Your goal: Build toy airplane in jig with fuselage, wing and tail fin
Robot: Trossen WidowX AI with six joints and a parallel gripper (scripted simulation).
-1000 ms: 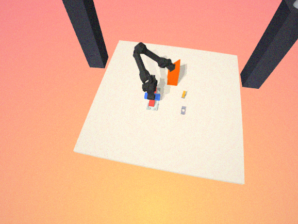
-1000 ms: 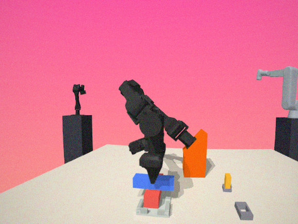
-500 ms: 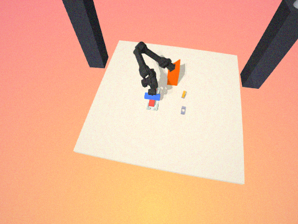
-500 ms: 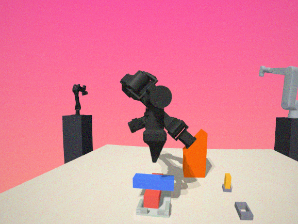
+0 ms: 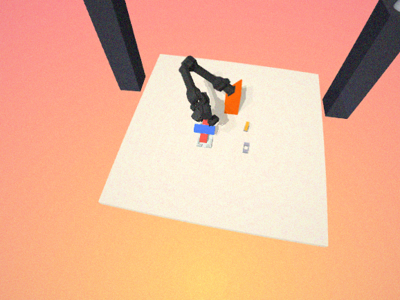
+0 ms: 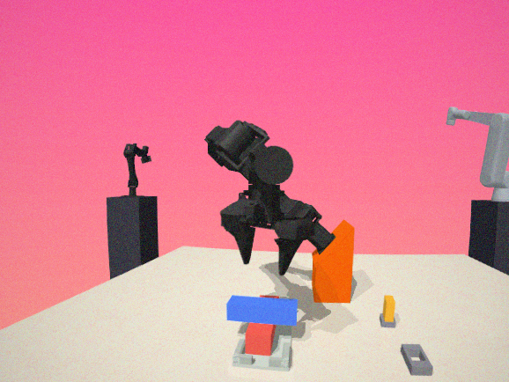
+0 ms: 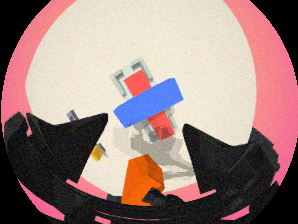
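Top view: The fuselage [image 5: 203, 138] [image 6: 259, 340] [image 7: 136, 82] lies lengthwise in the pale cradle [image 5: 210, 142] [image 6: 285, 352] [image 7: 143, 64] on the worktop [image 5: 207, 193] [image 6: 154, 308] [image 7: 215, 60]. The wing [image 5: 204, 129] [image 6: 261, 311] [image 7: 149, 102] crosses over it. My jaws [image 5: 205, 118] [image 6: 264, 268] appear over the far end of the fuselage. The yellow tail fin [image 5: 246, 125] [image 6: 388, 308] [image 7: 97, 153] is apart from the assembly, on the same side as the orange block [image 5: 232, 100] [image 6: 333, 273] [image 7: 141, 175].

Exterior view: I hold my jaws released, wide apart and grasping nothing, raised above the worktop behind the wing. The wing lies crosswise over the fuselage; its tab and socket are hidden, so I cannot tell how fully they mate. The fin stands upright in a small grey holder [image 6: 387, 323], near a grey frame [image 6: 422, 369]. The orange block stands behind the cradle, to the picture's right.

Wrist view: My two pointed fingers stand well separated, one at each side of the picture. Between and beyond them appear the fuselage, cradle and wing, the wing running obliquely across the red body. The fin shows beside one finger, outside the cradle.
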